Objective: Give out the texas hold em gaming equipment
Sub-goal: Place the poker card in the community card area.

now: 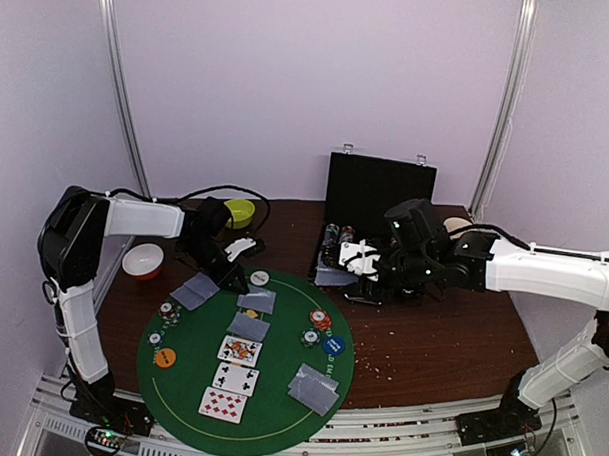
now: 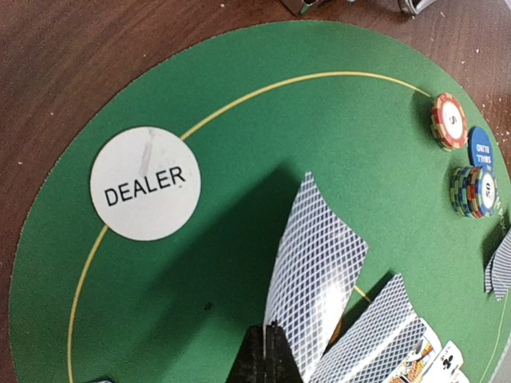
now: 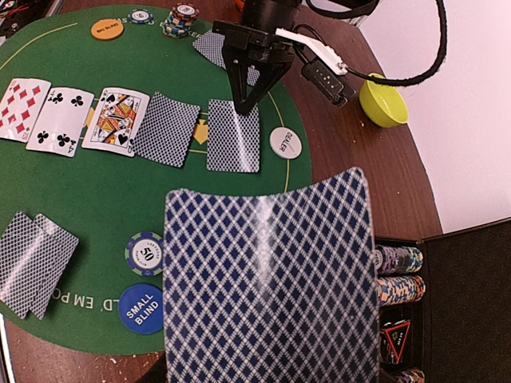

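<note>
Left gripper (image 2: 267, 355) is hanging low over the green mat (image 2: 239, 96) with its jaws pressed together, apparently pinching the near corner of a face-down playing card (image 2: 315, 271). That card is stretching straight away from the fingertips, its long axis in line with the gripper, and is ending the row just beside another face-down card (image 2: 375, 327). Right gripper (image 1: 366, 273) is clasping the deck (image 3: 271, 279) off the mat's right side, well apart, so the left arm is sitting nearer the row. The card is showing a glossy blue-and-white lattice back.
</note>
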